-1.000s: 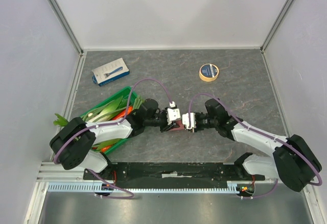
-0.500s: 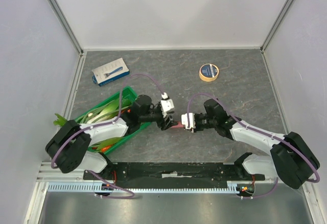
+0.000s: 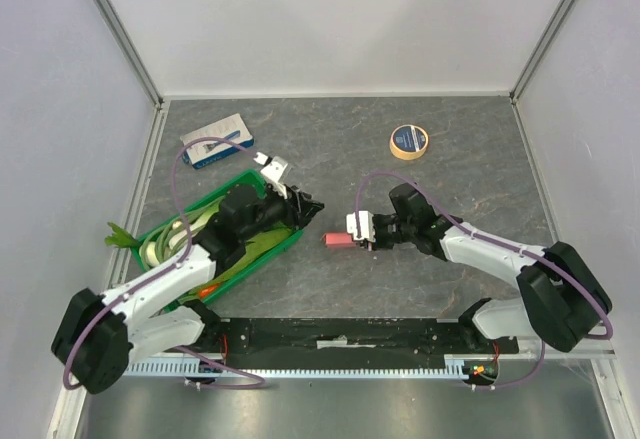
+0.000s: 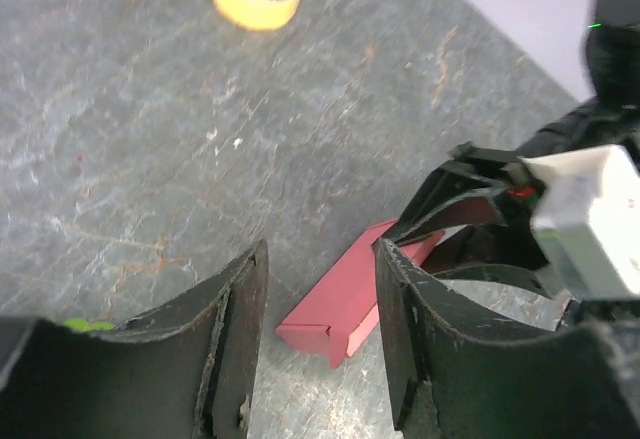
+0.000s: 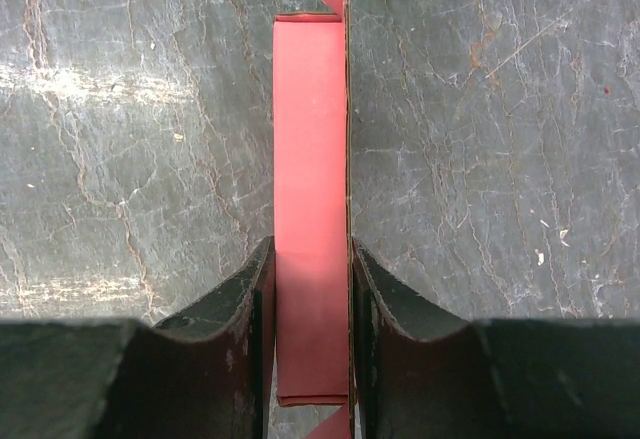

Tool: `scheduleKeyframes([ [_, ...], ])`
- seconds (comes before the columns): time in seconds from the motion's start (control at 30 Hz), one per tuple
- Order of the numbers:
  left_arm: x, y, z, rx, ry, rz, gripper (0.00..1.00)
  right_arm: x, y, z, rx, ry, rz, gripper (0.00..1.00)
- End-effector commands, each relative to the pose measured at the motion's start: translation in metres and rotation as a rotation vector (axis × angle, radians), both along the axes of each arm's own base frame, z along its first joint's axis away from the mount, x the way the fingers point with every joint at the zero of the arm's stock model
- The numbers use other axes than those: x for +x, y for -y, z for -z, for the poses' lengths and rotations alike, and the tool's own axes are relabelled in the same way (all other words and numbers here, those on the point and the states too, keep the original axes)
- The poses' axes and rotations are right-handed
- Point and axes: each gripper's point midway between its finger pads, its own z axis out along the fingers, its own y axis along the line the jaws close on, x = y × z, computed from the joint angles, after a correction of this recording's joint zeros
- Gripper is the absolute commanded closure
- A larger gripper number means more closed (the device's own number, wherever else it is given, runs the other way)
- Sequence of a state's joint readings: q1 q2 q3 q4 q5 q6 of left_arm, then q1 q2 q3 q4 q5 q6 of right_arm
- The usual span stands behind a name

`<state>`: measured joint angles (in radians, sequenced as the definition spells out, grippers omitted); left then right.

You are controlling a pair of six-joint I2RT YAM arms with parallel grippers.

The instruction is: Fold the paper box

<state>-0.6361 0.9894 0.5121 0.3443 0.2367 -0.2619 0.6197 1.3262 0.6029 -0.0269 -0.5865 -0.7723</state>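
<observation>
From the top external view, the right gripper (image 3: 351, 238) is clasping one end of the pink-salmon, long rectangular paper box (image 3: 336, 241) of thin card. The box is sitting near the middle of the grey stone-patterned table (image 3: 470, 174), its free end pointing toward the left arm. The left gripper (image 3: 306, 203) is hanging with its jaws parted and nothing between them, over the right corner of the green plastic crate (image 3: 203, 200), apart from the box. A blue-and-white flat package (image 3: 215, 139) and a round yellow tape roll (image 3: 408, 142) are lying well away.

From the left wrist view, the box is showing just beyond the spread dark fingers (image 4: 238, 329). Whether it is resting on the table or hovering just above cannot be told.

From the right wrist view, both fingers (image 5: 256, 304) are pressing the box's long sides. An end flap is sticking out past the far end.

The card is looking light, thin and easily crushed, so a gentle pinch across the stiffer folded edges would probably serve best. The left arm would probably do better taking the free end than the hollow middle.
</observation>
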Motion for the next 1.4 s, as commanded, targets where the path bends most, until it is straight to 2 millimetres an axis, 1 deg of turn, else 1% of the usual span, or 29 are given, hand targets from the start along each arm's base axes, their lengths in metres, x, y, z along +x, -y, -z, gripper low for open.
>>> scheduleKeyframes([
  [0.0,0.008,-0.001,0.037,0.111,-0.172,-0.051,0.47,0.001,0.0,0.0,-0.023,-0.066,0.014,0.71],
  [0.07,0.008,0.0,0.037,0.117,-0.145,-0.041,0.5,0.004,-0.001,-0.001,-0.019,-0.074,0.02,0.71],
  [0.1,0.003,0.0,0.042,0.133,-0.127,-0.021,0.51,0.005,0.0,0.002,-0.029,-0.089,0.024,0.71],
  [0.13,0.003,0.004,0.037,0.123,-0.088,-0.005,0.53,0.009,-0.002,-0.001,-0.025,-0.091,0.03,0.71],
  [0.17,0.002,0.004,0.039,0.137,-0.076,0.003,0.53,0.01,-0.002,0.0,-0.029,-0.099,0.033,0.71],
  [0.2,0.0,0.007,0.04,0.167,-0.045,0.029,0.53,0.009,-0.001,0.006,-0.044,-0.123,0.032,0.71],
  [0.23,-0.002,0.01,0.042,0.183,-0.037,0.046,0.53,0.013,-0.003,0.003,-0.042,-0.121,0.031,0.71],
  [0.27,-0.004,0.012,0.049,0.204,-0.043,0.062,0.54,0.012,-0.002,0.005,-0.051,-0.134,0.029,0.71],
  [0.3,-0.008,0.018,0.049,0.22,-0.029,0.095,0.56,0.013,-0.002,0.007,-0.056,-0.141,0.03,0.72],
  [0.4,-0.014,0.027,0.057,0.267,-0.018,0.123,0.62,0.014,-0.002,0.007,-0.058,-0.14,0.027,0.72],
  [0.53,-0.01,0.022,0.067,0.339,-0.016,0.058,0.58,0.013,-0.002,0.007,-0.058,-0.143,0.03,0.72],
  [0.6,-0.008,0.017,0.071,0.363,-0.02,0.028,0.58,0.014,-0.002,0.007,-0.058,-0.143,0.03,0.72],
  [0.7,-0.009,0.014,0.072,0.377,-0.021,0.019,0.6,0.013,-0.002,0.007,-0.058,-0.143,0.029,0.73],
  [0.73,-0.009,0.013,0.072,0.379,-0.021,0.018,0.65,0.014,-0.002,0.007,-0.057,-0.143,0.031,0.73],
  [0.83,-0.01,0.012,0.073,0.375,-0.027,0.009,0.64,0.013,-0.002,0.007,-0.056,-0.143,0.03,0.73],
  [0.87,-0.005,0.007,0.073,0.388,-0.029,-0.026,0.64,0.014,-0.002,0.007,-0.058,-0.143,0.03,0.73],
  [0.93,-0.003,0.004,0.074,0.402,-0.035,-0.046,0.64,0.013,-0.002,0.007,-0.057,-0.143,0.027,0.73],
  [1.0,-0.003,0.004,0.074,0.405,-0.023,-0.041,0.65,0.014,-0.002,0.007,-0.058,-0.143,0.03,0.73],
  [1.1,-0.005,0.008,0.072,0.388,-0.022,-0.017,0.72,0.014,-0.002,0.007,-0.058,-0.142,0.028,0.73],
  [1.13,-0.006,0.011,0.071,0.382,-0.02,-0.007,0.73,0.015,-0.002,0.007,-0.058,-0.14,0.029,0.73],
  [1.37,-0.002,0.016,0.071,0.38,-0.018,0.002,0.75,0.014,-0.002,0.007,-0.058,-0.14,0.024,0.75],
])
